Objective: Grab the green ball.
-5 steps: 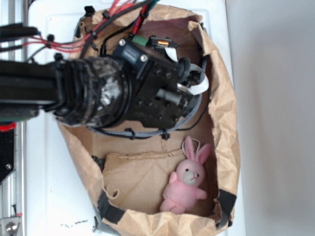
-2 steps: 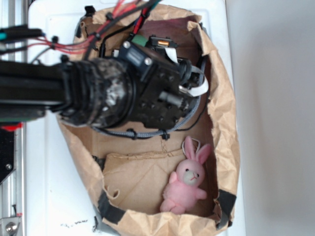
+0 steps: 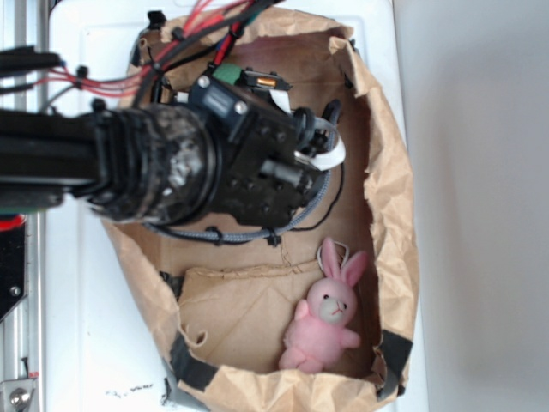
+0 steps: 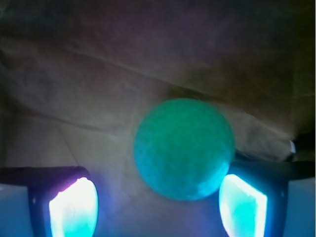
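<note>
The pincer [image 4: 158,207] is spread, pinching nothing, and the ball [image 4: 184,148] lies just ahead of it on the paper bag [image 4: 98,74] floor, off-centre toward the right finger [image 4: 242,205], nearly touching it.

bag walls: the brown paper bag [image 3: 390,215] rings the work space, its crumpled sides standing up all round the arm.
far end of bag: filled by the gripper [image 4: 158,205], whose fingers stand apart with the green ball [image 4: 183,148] between them, touching the right one.
near end of bag: the pink plush bunny [image 3: 326,313] lies against the right wall; bare floor to its left.
</note>
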`<state>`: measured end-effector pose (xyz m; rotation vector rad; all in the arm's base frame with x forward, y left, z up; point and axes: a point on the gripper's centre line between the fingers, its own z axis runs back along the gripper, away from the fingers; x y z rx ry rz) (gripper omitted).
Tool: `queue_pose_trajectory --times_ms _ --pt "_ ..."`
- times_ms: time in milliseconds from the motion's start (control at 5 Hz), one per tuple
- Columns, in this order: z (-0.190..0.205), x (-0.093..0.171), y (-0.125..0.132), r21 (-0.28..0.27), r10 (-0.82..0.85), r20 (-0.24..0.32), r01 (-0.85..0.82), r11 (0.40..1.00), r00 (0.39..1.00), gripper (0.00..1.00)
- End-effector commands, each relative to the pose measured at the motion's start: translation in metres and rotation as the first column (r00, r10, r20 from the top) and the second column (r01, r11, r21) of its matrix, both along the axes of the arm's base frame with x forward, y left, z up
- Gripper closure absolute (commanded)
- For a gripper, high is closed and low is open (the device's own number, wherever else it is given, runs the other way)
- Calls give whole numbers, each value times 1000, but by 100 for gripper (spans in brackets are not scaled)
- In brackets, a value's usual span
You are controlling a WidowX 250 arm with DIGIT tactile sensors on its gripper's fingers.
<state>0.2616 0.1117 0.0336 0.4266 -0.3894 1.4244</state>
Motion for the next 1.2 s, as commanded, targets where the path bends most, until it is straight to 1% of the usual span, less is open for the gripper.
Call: queue_pose_trajectory --times_ms 0,200,400,800,1000 --pt "36 -1 12 -125 79 68 -70 990 995 0" --pt "31 1 19 -181 109 67 -95 979 992 0" --pt "27 3 22 -197 116 78 -99 975 990 0" --pt "22 11 22 -185 121 112 -99 978 986 0" --pt "17 11 25 -144 122 135 -102 984 983 0"
